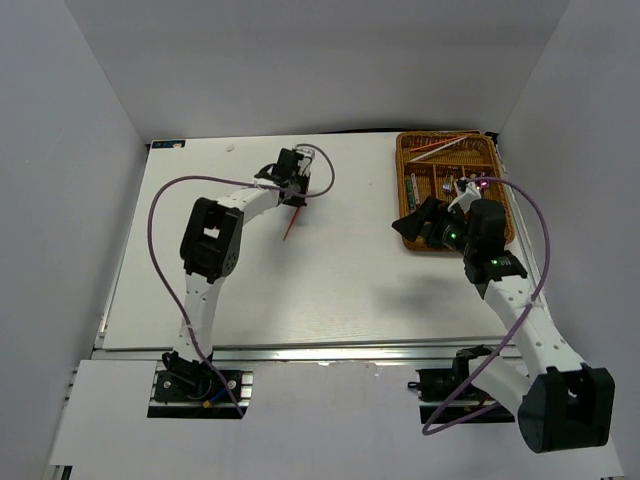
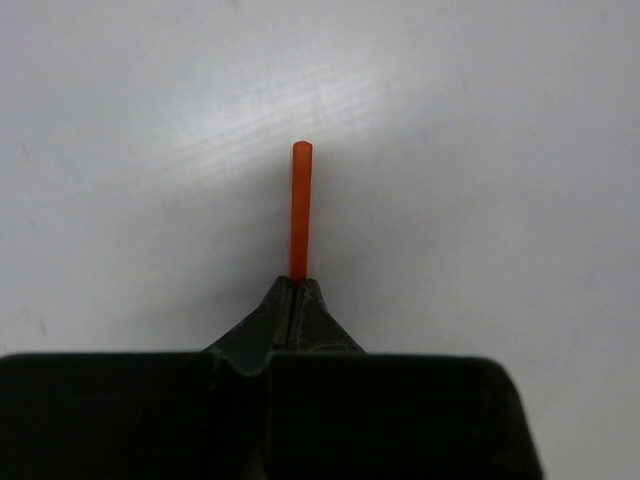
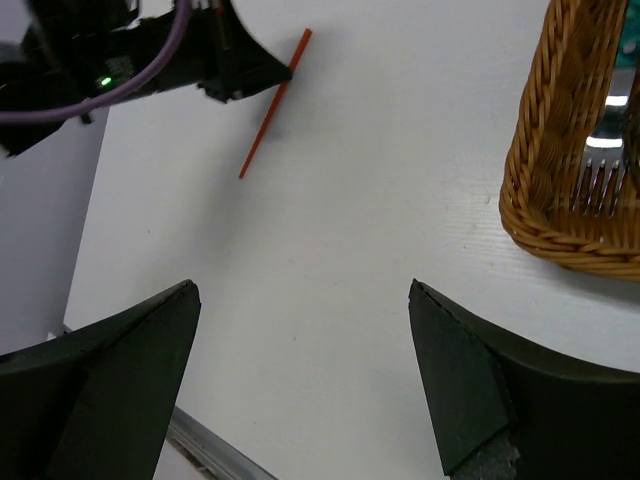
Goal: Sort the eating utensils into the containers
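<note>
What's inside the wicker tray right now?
Red chopsticks lie in the wicker tray's far crosswise slot; silver fork tines show near one corner. The long slots hold more cutlery, too small to identify, and the right arm covers their near ends.

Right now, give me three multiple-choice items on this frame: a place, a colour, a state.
1. On the table, the wicker tray sits: A near left; B far right; C centre.
2. The chopstick in the left gripper is: A red; B silver; C gold.
3. The right gripper is: A shut, empty; B shut on the chopstick; C open.
Answers: B, the top view shows it at the far right corner; A, the left wrist view shows red; C, its jaws stand wide apart with nothing between.
</note>
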`<state>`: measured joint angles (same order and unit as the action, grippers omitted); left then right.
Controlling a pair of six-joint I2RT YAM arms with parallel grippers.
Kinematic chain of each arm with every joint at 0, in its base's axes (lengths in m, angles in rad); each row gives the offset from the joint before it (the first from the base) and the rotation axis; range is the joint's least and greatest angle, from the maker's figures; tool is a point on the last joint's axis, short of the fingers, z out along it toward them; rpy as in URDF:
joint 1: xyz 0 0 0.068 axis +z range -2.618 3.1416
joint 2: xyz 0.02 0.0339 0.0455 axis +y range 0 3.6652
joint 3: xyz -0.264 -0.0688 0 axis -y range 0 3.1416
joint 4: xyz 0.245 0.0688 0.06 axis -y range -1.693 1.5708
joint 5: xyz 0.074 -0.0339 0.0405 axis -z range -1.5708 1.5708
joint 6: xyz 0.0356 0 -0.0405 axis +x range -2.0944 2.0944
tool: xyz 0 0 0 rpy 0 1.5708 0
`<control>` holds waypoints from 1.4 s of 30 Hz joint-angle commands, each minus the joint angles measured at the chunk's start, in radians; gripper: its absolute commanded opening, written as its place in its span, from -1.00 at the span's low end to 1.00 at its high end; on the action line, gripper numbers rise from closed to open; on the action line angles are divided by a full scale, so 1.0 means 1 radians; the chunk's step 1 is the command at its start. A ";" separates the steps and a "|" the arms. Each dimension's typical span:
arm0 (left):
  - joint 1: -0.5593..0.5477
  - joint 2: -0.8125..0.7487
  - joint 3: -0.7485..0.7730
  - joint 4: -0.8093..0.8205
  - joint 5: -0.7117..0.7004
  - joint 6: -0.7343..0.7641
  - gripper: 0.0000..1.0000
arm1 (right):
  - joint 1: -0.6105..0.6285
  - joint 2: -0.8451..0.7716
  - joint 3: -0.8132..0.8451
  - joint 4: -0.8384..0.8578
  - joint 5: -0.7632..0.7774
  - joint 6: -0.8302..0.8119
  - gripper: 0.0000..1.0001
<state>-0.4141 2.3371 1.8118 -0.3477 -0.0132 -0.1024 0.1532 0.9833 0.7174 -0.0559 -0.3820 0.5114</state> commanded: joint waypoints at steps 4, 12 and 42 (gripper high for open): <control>-0.107 -0.260 -0.339 0.050 -0.044 -0.080 -1.00 | 0.009 0.110 -0.082 0.250 0.005 0.202 0.79; -0.164 -0.475 -0.603 0.191 -0.013 -0.157 -1.00 | 0.157 0.281 -0.081 0.367 0.141 0.362 0.72; -0.281 -0.657 -0.660 0.243 0.196 -0.229 -1.00 | 0.394 0.678 0.100 0.582 0.256 0.503 0.30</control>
<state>-0.6895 1.7279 1.1534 -0.1268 0.1448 -0.3241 0.5369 1.6505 0.7708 0.4484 -0.1318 1.0119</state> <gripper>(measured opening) 0.009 0.664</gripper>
